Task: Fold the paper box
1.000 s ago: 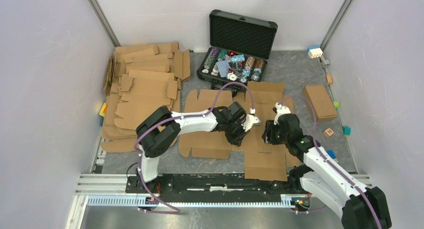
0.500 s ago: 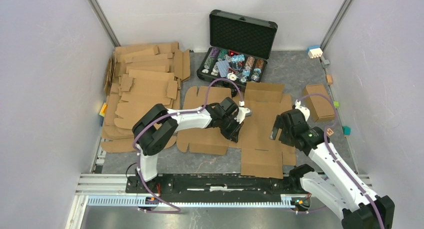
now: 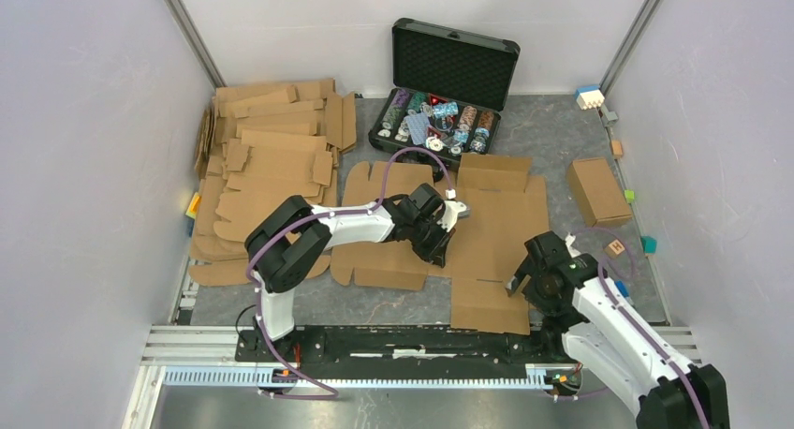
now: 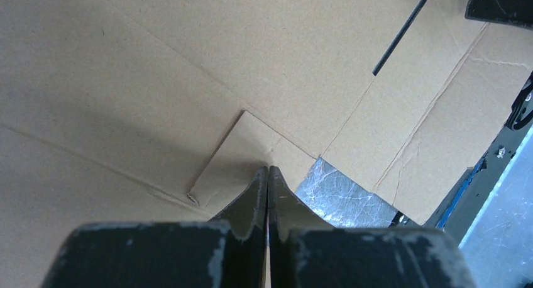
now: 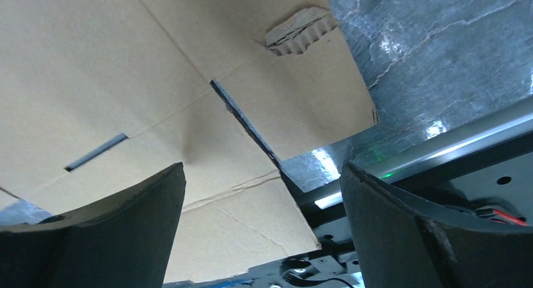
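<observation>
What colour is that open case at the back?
The open foam-lined case is black, clearest in the top external view.

paper box [image 3: 496,234]: matt corrugated cardboard | table [image 3: 552,139]: shiny grey

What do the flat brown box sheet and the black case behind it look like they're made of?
The paper box: matte brown corrugated cardboard; a torn edge in the right wrist view shows fluting. The black case: apparently a hard shell, material unclear; its lid looks lined with dimpled black foam.
</observation>
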`<move>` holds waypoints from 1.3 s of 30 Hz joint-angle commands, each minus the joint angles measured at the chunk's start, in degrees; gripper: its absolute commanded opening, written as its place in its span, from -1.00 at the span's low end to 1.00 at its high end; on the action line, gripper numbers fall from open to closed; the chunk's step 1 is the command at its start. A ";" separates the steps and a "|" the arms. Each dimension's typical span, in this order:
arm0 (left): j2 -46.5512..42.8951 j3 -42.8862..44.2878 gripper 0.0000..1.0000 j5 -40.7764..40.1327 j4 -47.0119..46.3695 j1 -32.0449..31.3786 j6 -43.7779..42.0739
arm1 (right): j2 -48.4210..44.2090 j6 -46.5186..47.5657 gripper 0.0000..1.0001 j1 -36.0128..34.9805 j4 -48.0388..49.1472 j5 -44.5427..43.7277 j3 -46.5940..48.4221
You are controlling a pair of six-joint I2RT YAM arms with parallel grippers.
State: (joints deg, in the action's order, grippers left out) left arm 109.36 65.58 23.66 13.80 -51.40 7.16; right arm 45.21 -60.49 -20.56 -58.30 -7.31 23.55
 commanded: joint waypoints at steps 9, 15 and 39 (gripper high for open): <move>-0.22 -2.69 -0.94 -7.70 4.21 1.74 -0.66 | -15.47 -19.47 0.93 2.58 4.45 -3.95 -8.05; 0.00 -2.63 -0.94 -6.65 4.13 1.74 -0.73 | -20.81 -23.20 0.96 2.59 5.42 -4.88 -7.67; 1.38 -2.21 -0.94 -6.78 4.20 1.75 -1.01 | 7.46 9.14 0.96 4.01 4.16 -21.05 7.15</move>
State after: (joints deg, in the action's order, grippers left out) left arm 108.79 64.86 22.81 13.15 -50.81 7.46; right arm 50.06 -62.48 -17.98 -58.00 -28.62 30.59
